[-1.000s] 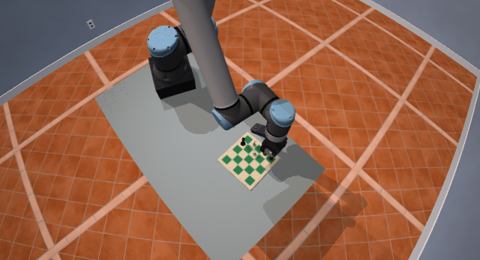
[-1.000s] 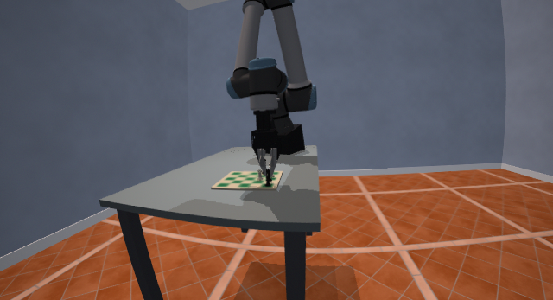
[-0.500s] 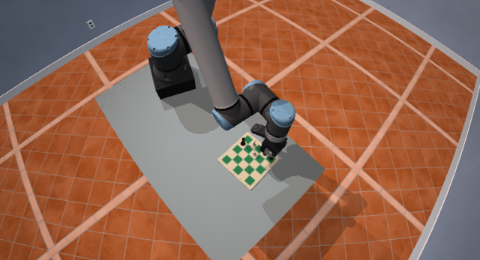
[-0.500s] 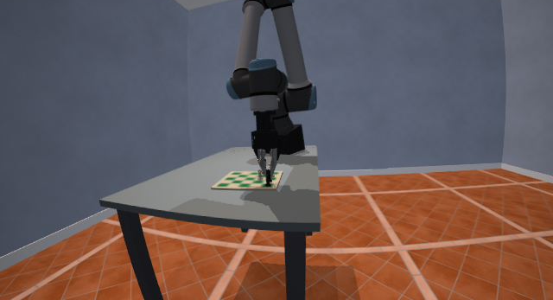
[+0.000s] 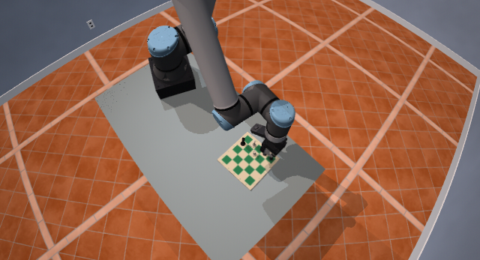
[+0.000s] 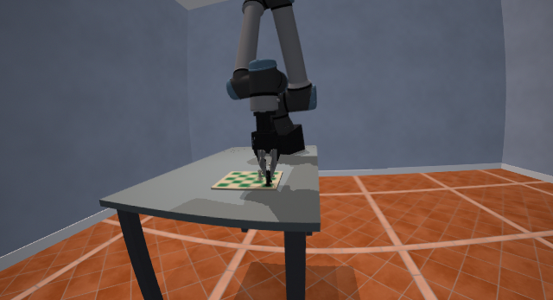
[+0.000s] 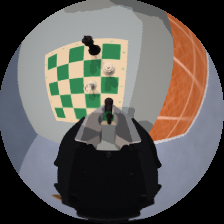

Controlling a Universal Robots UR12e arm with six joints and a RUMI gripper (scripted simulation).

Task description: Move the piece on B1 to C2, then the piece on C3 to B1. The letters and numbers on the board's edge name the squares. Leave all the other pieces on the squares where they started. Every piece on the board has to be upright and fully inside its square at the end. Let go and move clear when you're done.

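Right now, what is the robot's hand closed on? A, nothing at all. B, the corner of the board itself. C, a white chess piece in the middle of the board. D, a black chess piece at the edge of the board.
D: the wrist view shows the hand closed on a black piece at the near edge of the board, while both white pieces stand free.
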